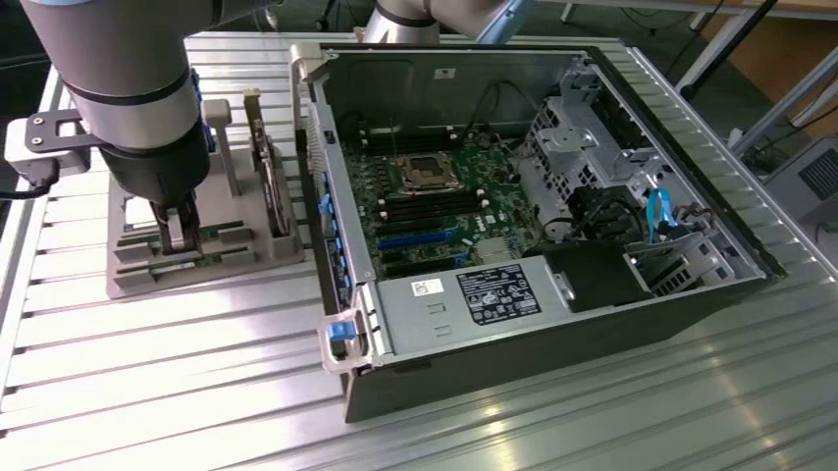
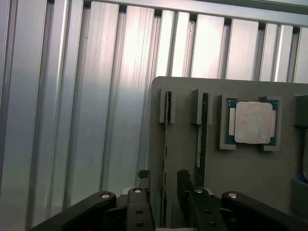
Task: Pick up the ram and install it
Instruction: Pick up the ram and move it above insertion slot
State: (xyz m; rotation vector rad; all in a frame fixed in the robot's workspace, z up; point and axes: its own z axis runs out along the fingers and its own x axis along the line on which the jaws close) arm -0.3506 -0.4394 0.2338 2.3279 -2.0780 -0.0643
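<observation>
Over the grey holder (image 1: 137, 280), gripper (image 2: 164, 180) jaws stand apart, straddling the ram (image 2: 167, 139), which sits upright on edge in its slot. Risk: off-centre closing could tilt it, or clip the neighbouring stick (image 2: 204, 125) just beside.

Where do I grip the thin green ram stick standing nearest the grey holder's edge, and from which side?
Pinch the thin green ram stick across its two flat faces, coming straight down onto its upper long edge. It stands on edge in a slot of the grey holder, which boxes in its end, so only that edge is free. The gripper straddles it, fingers apart.
</observation>
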